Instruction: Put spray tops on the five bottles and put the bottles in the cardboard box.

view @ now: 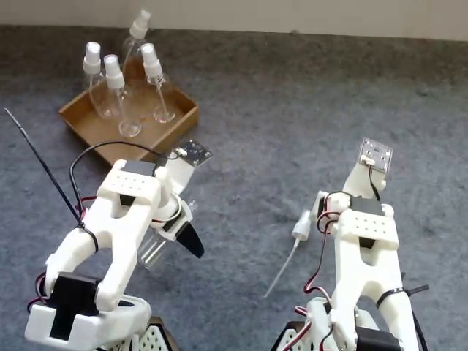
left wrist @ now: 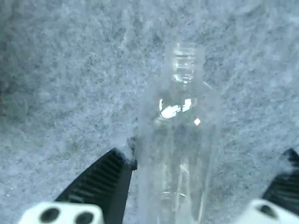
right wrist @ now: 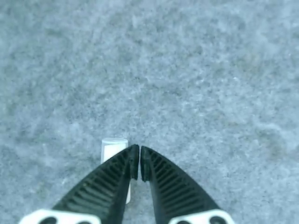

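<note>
Four capped clear plastic bottles (view: 121,80) stand in the shallow cardboard box (view: 95,133) — that part looks done. The fifth clear bottle (left wrist: 180,130), neck bare, sits inside the wide-open left claw (left wrist: 210,157). The right claw (right wrist: 139,151) is closed beside the last white spray top (right wrist: 113,147) — capping and boxing remain.

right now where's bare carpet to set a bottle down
Widest free patch: grey carpet between the cardboard box and the right arm. Crowded: the box with its four capped bottles, and the left claw around the uncapped bottle.
</note>
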